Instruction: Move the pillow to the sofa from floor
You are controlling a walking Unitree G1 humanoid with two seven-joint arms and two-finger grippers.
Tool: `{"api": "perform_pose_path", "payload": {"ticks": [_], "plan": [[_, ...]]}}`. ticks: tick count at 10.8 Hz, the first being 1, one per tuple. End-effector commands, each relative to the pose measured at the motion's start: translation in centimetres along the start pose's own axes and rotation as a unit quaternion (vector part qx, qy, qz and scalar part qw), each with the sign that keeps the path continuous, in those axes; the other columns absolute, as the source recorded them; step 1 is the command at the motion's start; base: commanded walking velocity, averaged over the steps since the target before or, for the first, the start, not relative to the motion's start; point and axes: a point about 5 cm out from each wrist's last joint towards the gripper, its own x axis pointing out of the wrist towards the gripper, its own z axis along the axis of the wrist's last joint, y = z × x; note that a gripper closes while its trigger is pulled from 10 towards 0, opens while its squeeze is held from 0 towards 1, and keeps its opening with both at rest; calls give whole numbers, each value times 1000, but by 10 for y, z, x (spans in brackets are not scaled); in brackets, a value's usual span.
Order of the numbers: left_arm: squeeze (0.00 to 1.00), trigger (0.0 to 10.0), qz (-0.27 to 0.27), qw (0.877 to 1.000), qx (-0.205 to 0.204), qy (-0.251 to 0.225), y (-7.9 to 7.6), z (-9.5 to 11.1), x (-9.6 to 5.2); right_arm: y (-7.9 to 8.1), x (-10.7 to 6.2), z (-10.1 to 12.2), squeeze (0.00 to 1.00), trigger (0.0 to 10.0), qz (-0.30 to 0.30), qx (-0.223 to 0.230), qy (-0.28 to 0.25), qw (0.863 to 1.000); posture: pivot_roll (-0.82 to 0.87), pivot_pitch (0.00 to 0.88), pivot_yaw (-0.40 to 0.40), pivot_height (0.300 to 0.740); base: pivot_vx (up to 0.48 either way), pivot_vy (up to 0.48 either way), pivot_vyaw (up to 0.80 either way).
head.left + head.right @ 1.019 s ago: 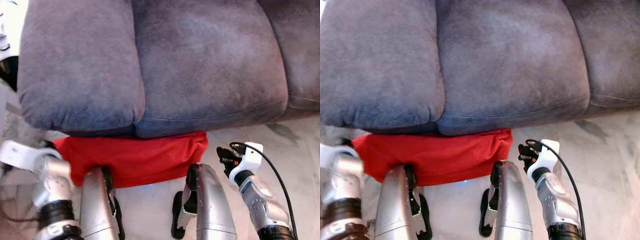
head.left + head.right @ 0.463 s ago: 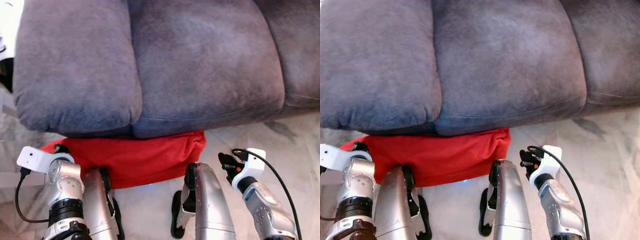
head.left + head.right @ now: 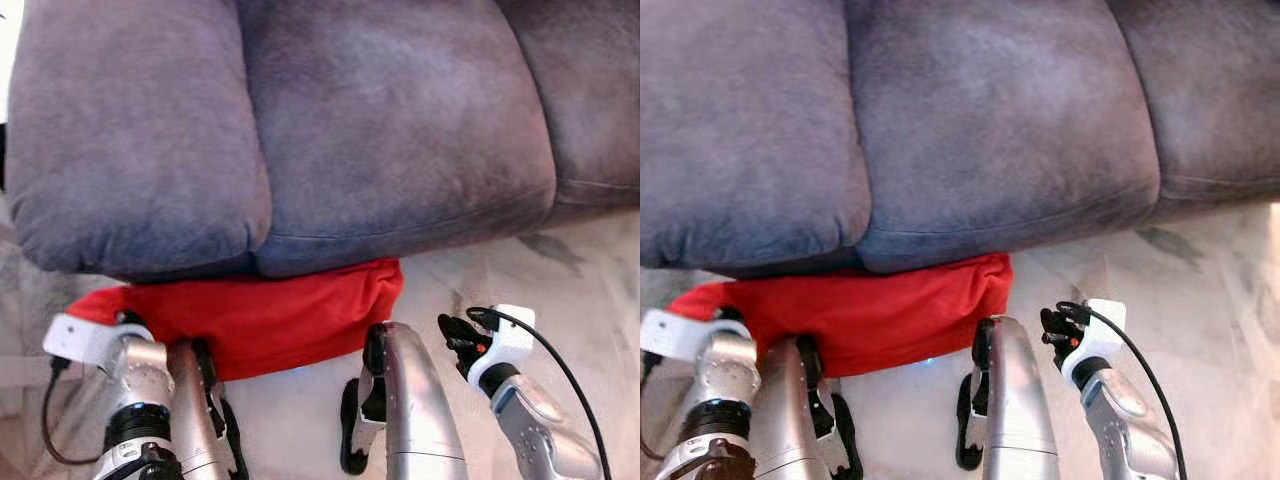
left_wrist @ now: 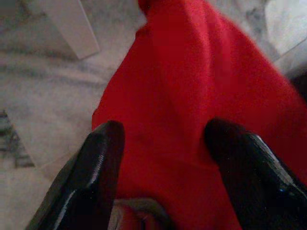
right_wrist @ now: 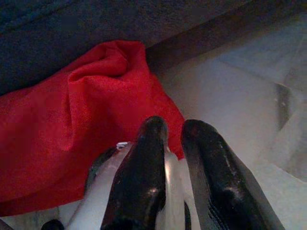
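Three grey cushions of the sofa [image 3: 300, 130] fill the upper frame, the red pillow [image 3: 270, 315] lies on the floor below its edge, the left gripper [image 4: 163, 143] spread wide above it, the right gripper [image 5: 175, 143] nearly closed, empty, lower right.

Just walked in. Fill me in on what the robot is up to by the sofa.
The robot is bent over a red pillow that lies on the marble floor, tucked against the front of the grey sofa. Its left gripper is open, with both fingers over the pillow's end, not yet closed on it. Its right gripper hangs near the pillow's other corner, fingers close together and holding nothing. The pillow is not yet lifted.
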Motion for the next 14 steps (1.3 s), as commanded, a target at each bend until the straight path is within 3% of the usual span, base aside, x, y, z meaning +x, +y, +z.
{"api": "perform_pose_path", "payload": {"ticks": [1, 5, 6, 7, 10, 14], "plan": [[0, 10000, 29, 999, -7, 29, 19, -14, 2, -6, -8, -10, 0, 10000, -12, 9, 18, 1000, 25, 586, -176, 524, 0, 0, 0], [0, 10000, 43, 997, -16, 68, 21, -29, 4, -4, -14, -11, 0, 10000, -11, 10, 25, 1000, 8, 598, -184, 524, 0, 0, 0], [0, 3059, 58, 996, -5, 67, 23, -30, 4, -4, -15, -11, 0, 10000, -12, 11, 28, 999, 8, 598, -184, 524, 0, 0, 0], [0, 0, 58, 996, -9, 62, 23, -28, 5, -4, -15, -11, 0, 10000, -12, 12, 28, 999, 12, 590, -182, 524, 0, 0, 0], [0, 0, 62, 997, -14, 49, 25, -21, 9, -3, -11, -10, 0, 10000, -11, 13, 26, 1000, 20, 572, -174, 524, 0, 0, 0], [0, 0, 0, 999, -33, -27, -2, 7, 8, -2, -2, -10, 0, 10000, -14, 17, 22, 1000, 47, 532, -160, 524, 0, 0, 0]]}}
